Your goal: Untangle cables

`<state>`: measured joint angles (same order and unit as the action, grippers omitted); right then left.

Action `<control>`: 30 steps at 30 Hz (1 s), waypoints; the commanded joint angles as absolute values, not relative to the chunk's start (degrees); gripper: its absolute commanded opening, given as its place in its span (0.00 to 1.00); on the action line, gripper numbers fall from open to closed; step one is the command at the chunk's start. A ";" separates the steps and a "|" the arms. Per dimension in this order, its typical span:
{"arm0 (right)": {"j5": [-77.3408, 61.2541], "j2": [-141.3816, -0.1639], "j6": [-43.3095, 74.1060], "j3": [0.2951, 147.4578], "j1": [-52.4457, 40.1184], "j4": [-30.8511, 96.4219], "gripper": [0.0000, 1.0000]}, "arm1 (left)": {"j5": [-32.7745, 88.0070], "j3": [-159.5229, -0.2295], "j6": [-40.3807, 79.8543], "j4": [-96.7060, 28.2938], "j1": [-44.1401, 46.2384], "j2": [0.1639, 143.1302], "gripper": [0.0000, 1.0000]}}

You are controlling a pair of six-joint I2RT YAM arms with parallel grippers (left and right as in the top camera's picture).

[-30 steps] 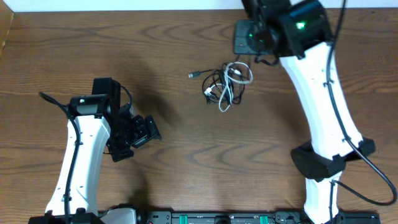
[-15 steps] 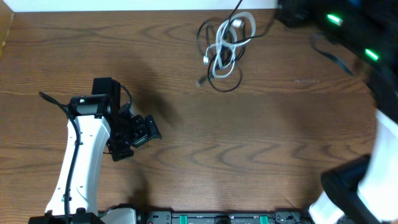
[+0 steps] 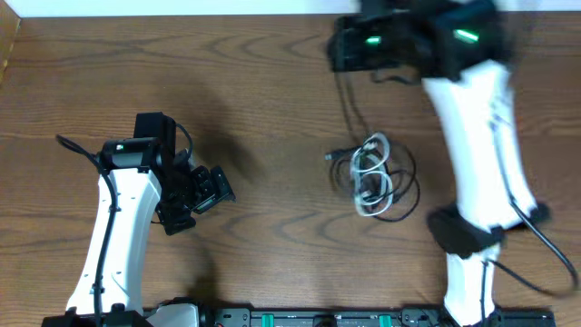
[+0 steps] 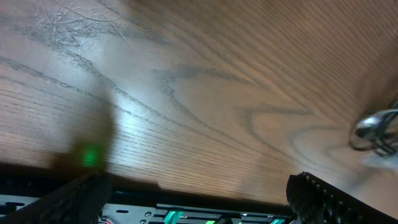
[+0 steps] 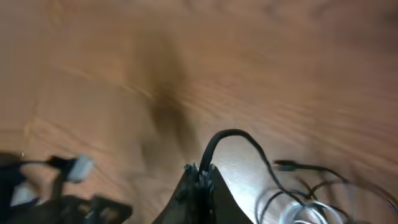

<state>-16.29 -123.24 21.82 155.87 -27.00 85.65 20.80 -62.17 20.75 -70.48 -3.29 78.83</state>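
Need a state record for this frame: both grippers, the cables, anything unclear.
left gripper: open, empty, on the left side of the table, well apart from the cables
right gripper: shut on black cable, near the table's far edge
black cable: runs from the right gripper down to the cable bundle
cable bundle: white and black cables looped together, tangled, centre-right
bundle contact: cannot tell whether it rests on the table or hangs
image quality: right arm motion-blurred overhead
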 commanded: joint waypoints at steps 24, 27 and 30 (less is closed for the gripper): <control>-10.70 -120.44 26.72 158.54 -26.13 90.87 0.01 | 20.29 -59.77 21.37 -66.76 -3.46 78.98 0.95; -10.85 -122.41 26.68 158.54 -27.64 91.74 0.02 | 20.29 -59.77 21.37 -66.98 -3.46 78.98 0.95; -10.63 -121.73 24.69 158.98 -28.71 89.69 0.02 | 20.29 -59.77 21.37 -66.98 -3.46 78.98 0.95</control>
<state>-11.03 -125.67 26.41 157.23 -27.40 90.83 20.80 -60.16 21.02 -66.76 -3.29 78.89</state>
